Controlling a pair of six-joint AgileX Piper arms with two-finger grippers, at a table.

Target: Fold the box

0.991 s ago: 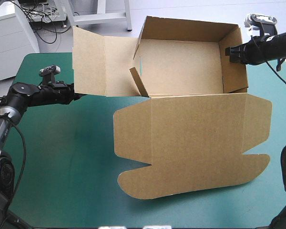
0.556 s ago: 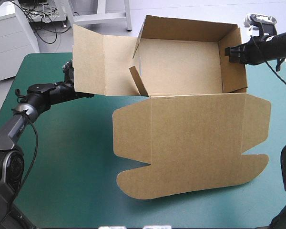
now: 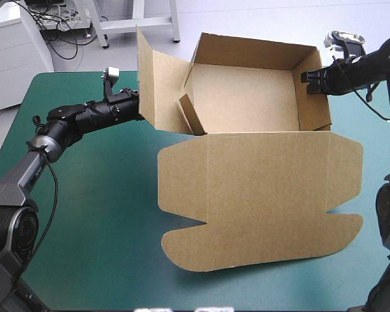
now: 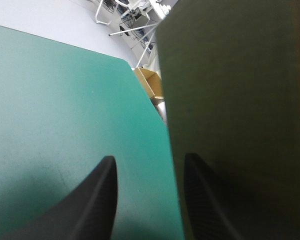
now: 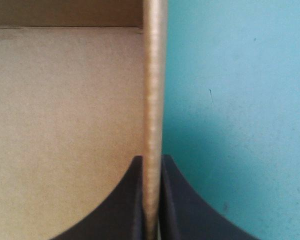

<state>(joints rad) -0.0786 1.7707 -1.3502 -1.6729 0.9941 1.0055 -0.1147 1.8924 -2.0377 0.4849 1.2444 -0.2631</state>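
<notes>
The brown box (image 3: 240, 97) is an open tray at the table's far side, with its lid (image 3: 260, 195) lying flat toward the front. Its left side flap (image 3: 157, 84) stands steeply raised, and a small inner flap (image 3: 190, 116) leans beside it. My left gripper (image 3: 135, 104) is against the outer face of that flap. In the left wrist view it is open (image 4: 150, 156), with the flap (image 4: 230, 90) alongside one finger. My right gripper (image 3: 309, 81) is shut on the tray's right wall (image 3: 314, 97). The wall's edge (image 5: 154, 90) runs up between its fingers (image 5: 152, 165).
The teal-green cover (image 3: 97, 214) shows to the left of the lid and along the front edge. In the right wrist view the cover (image 5: 240, 100) lies outside the wall and the tray's floor (image 5: 65, 100) inside it.
My left gripper has moved right and toward the box. The left flap, earlier spread outward, now stands steeply. The right gripper keeps its hold and has shifted slightly left with the box.
</notes>
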